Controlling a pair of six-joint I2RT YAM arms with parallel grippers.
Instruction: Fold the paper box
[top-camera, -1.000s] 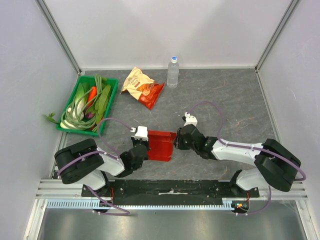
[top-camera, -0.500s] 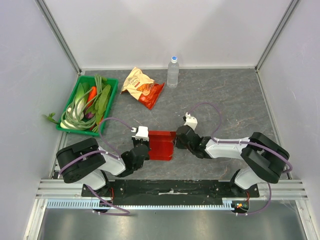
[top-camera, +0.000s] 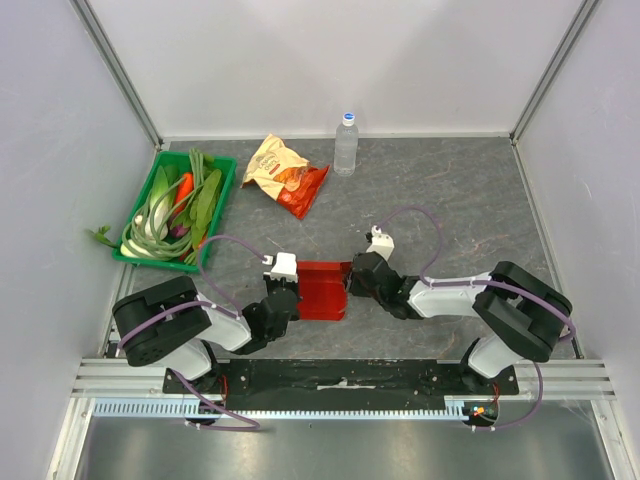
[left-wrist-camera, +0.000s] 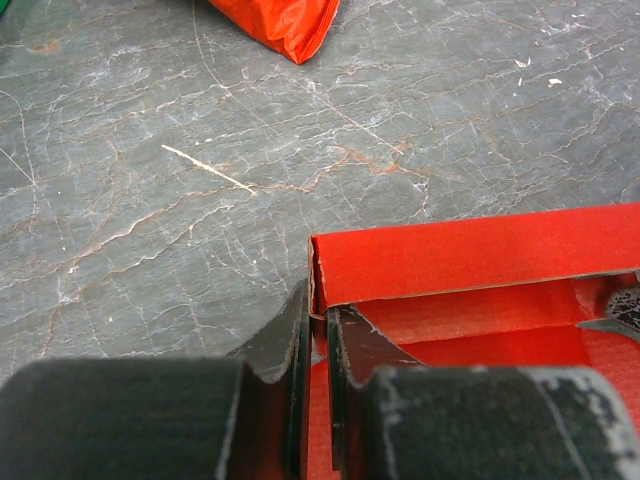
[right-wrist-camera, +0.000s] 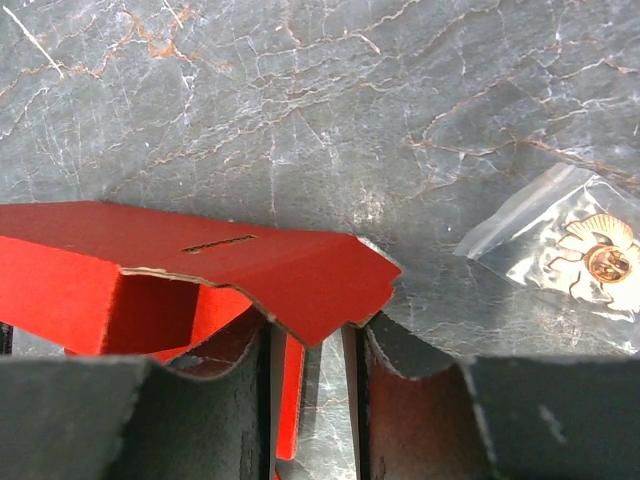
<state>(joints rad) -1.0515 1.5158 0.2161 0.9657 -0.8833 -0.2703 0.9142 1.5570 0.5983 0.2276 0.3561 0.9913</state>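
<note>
From above, the paper box (top-camera: 322, 290) lies toward the 6 o'clock edge of the desk (top-camera: 450, 200), with the left hand (top-camera: 294, 296) at its 9 o'clock and the right hand (top-camera: 350, 284) at its 3 o'clock. The left wrist view shows that hand pinched shut on the box's corner wall, the box spreading toward 3 o'clock. The right wrist view shows the right hand's jaws parted around a flap (right-wrist-camera: 288, 388), unclamped.
</note>
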